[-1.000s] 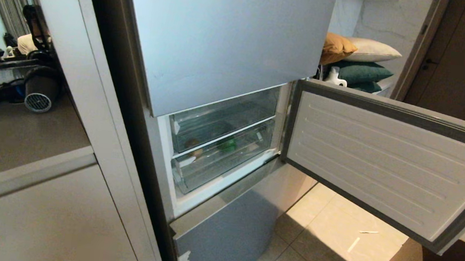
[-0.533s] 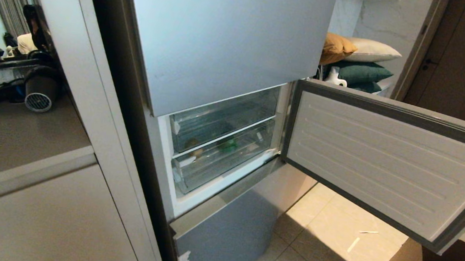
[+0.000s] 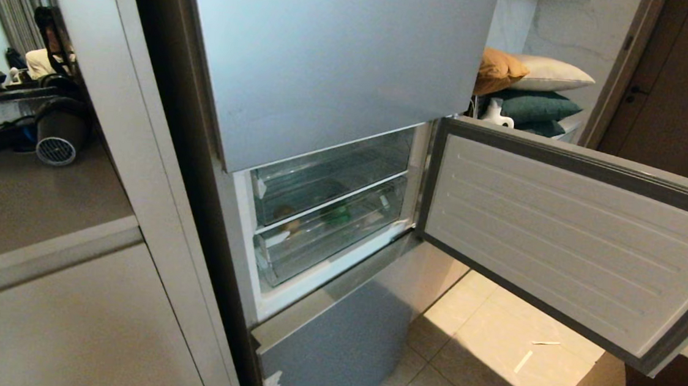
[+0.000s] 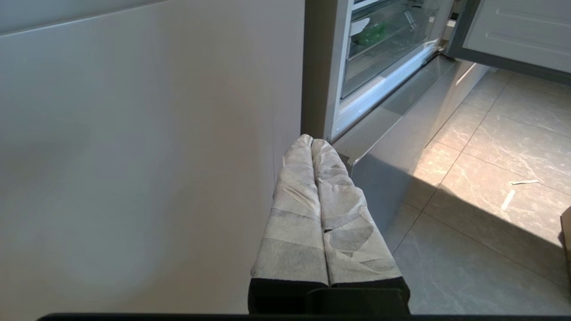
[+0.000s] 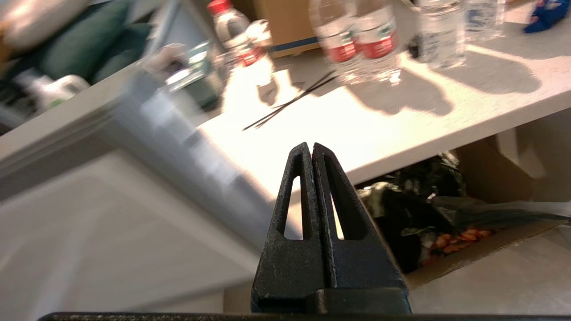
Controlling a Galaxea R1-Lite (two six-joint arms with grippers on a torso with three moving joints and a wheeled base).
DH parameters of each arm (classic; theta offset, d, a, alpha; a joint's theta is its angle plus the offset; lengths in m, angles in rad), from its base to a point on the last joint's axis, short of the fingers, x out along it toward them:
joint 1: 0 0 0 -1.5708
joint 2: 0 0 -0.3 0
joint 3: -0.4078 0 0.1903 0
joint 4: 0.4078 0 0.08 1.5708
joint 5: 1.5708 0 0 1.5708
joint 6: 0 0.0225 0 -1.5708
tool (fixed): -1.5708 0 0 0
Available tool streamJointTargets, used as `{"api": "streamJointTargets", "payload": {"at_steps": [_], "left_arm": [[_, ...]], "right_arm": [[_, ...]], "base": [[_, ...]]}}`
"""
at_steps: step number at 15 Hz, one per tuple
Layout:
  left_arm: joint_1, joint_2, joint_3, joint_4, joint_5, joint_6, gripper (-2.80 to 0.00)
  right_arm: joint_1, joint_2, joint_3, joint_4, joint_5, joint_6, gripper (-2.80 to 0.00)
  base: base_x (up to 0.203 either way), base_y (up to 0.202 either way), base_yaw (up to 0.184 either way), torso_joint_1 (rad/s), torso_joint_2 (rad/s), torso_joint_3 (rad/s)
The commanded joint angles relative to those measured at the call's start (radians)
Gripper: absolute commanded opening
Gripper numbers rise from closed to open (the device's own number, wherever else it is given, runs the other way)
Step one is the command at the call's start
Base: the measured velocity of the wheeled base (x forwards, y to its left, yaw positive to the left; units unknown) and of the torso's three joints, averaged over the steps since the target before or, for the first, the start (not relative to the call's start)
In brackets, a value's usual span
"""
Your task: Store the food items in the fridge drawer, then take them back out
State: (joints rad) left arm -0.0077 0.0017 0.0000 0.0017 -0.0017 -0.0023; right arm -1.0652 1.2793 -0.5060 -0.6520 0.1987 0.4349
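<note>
Since what seem to be the potato [image 3: 286, 214] and the green bell pepper [image 3: 337, 214] already lie inside the closed see-through fridge drawer [image 3: 329, 187], with the fridge's middle door [image 3: 568, 235] swung wide to the right, the storing half looks done and the taking-out half not yet begun. The left pincer [image 4: 312, 145] hangs low beside the pale cabinet wall [image 4: 134, 156], its wrapped fingers pressed together and empty, well apart from the drawer. The right pincer [image 5: 311, 151], also closed on nothing, points toward the bottle-laden worktop [image 5: 357, 125] away from the fridge, so the next move calls for bringing it round to the drawer's rail and pulling.
</note>
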Motion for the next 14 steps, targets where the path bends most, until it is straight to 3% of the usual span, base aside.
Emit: {"api": "streamJointTargets", "payload": {"at_steps": [1, 7, 14], "left_arm": [[0.000, 0.000, 0.000, 0.000, 0.000, -0.001, -2.80], [0.000, 0.000, 0.000, 0.000, 0.000, -0.001, -2.80], [0.000, 0.000, 0.000, 0.000, 0.000, -0.001, -2.80]], "right_arm": [[-0.038, 0.216, -0.076, -0.031, 0.015, 0.003, -2.80], [-0.037, 0.406, -0.264, -0.046, 0.167, -0.034, -2.80], [0.115, 0.553, -0.384, -0.070, 0.174, -0.037, -2.80]], "base": [[0.000, 0.000, 0.000, 0.000, 0.00, 0.000], [0.000, 0.000, 0.000, 0.000, 0.00, 0.000], [0.000, 0.000, 0.000, 0.000, 0.00, 0.000]]}}
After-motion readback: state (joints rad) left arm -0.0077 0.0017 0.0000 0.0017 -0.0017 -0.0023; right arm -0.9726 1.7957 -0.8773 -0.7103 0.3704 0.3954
